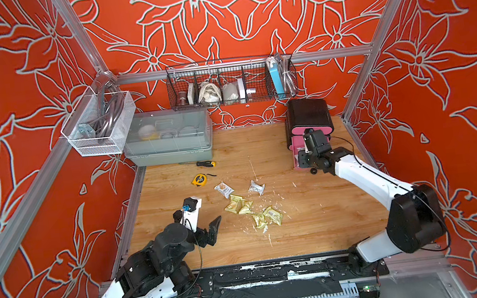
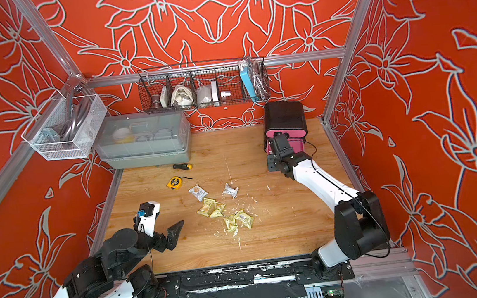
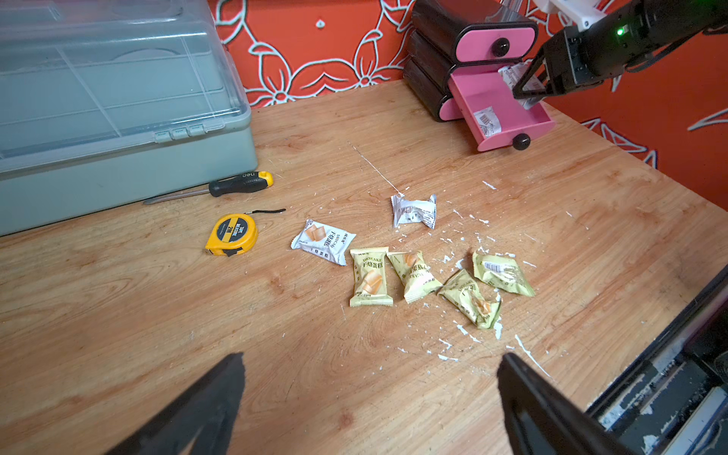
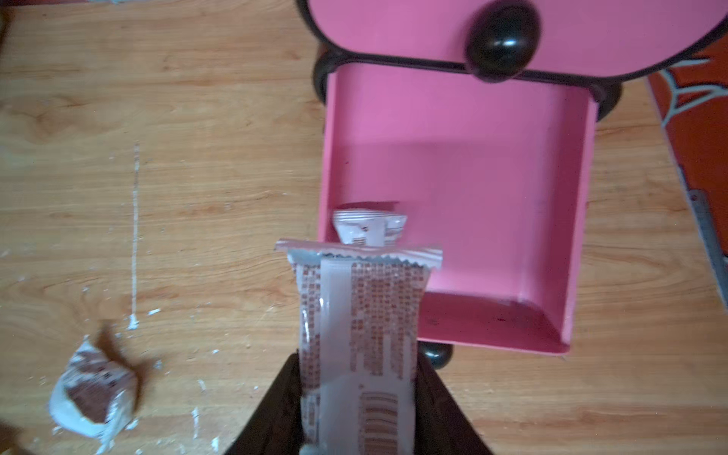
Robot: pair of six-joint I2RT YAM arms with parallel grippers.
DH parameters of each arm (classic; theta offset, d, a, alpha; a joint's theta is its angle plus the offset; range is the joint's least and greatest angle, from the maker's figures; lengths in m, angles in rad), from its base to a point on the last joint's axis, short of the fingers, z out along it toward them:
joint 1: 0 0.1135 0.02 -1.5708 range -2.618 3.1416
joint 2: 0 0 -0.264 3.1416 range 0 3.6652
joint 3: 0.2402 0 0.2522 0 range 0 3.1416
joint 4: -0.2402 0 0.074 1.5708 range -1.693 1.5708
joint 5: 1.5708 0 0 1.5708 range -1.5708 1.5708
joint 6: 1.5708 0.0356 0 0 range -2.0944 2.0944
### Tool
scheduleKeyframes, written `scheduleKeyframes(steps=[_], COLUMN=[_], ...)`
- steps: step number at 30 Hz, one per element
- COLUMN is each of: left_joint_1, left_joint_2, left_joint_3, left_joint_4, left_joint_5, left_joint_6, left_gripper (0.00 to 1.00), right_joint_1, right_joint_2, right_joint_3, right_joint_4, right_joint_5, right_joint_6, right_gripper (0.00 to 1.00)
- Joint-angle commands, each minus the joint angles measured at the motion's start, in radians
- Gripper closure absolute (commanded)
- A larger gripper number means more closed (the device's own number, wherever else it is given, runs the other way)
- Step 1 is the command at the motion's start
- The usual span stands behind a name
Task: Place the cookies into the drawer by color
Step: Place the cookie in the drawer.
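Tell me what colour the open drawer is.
Pink drawer, black knob; best in the right wrist view.

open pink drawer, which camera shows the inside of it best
The right wrist view: it looks straight down into the open pink drawer, showing its floor and a white packet inside. The left wrist view shows it slanted from afar. In both top views the right arm hides most of it.
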Motion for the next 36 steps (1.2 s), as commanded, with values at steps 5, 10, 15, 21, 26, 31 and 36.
scheduleKeyframes(steps=[5, 10, 15, 21, 26, 31, 36], left_joint_1=[-0.003, -0.003, -0.003, -0.003, -0.003, -0.003, -0.003], left_joint_2=[-0.008, -0.01, -0.007, -0.001, -0.001, 0.002, 0.001], left_joint_3=[0.013, 0.014, 0.012, 0.013, 0.012, 0.014, 0.013], left_joint_4=[0.02, 0.019, 0.02, 0.017, 0.017, 0.016, 0.021], left_joint_5=[0.001, 0.0, -0.001, -0.002, -0.003, -0.002, -0.003], left_joint_6=[0.009, 0.008, 0.008, 0.009, 0.008, 0.008, 0.011], left_gripper=[0.01, 0.01, 0.01, 0.01, 0.01, 0.01, 0.01], right_joint_1=[-0.095, -0.129, -0.151, -0.156, -0.158, -0.157, -0.123], right_joint_2=[0.145, 0.203, 0.259, 0.284, 0.24, 0.139, -0.015], right_joint_3=[0.095, 0.119, 0.138, 0.129, 0.126, 0.128, 0.092], right_joint_4=[-0.039, -0.026, -0.019, 0.012, 0.005, -0.026, -0.015], right_joint_5=[-0.018, 0.001, -0.004, -0.015, -0.032, -0.052, -0.24], right_joint_6=[-0.087, -0.103, -0.121, -0.105, -0.088, -0.073, 0.023], right_gripper=[0.62, 0.62, 0.61, 0.56, 0.48, 0.46, 0.47])
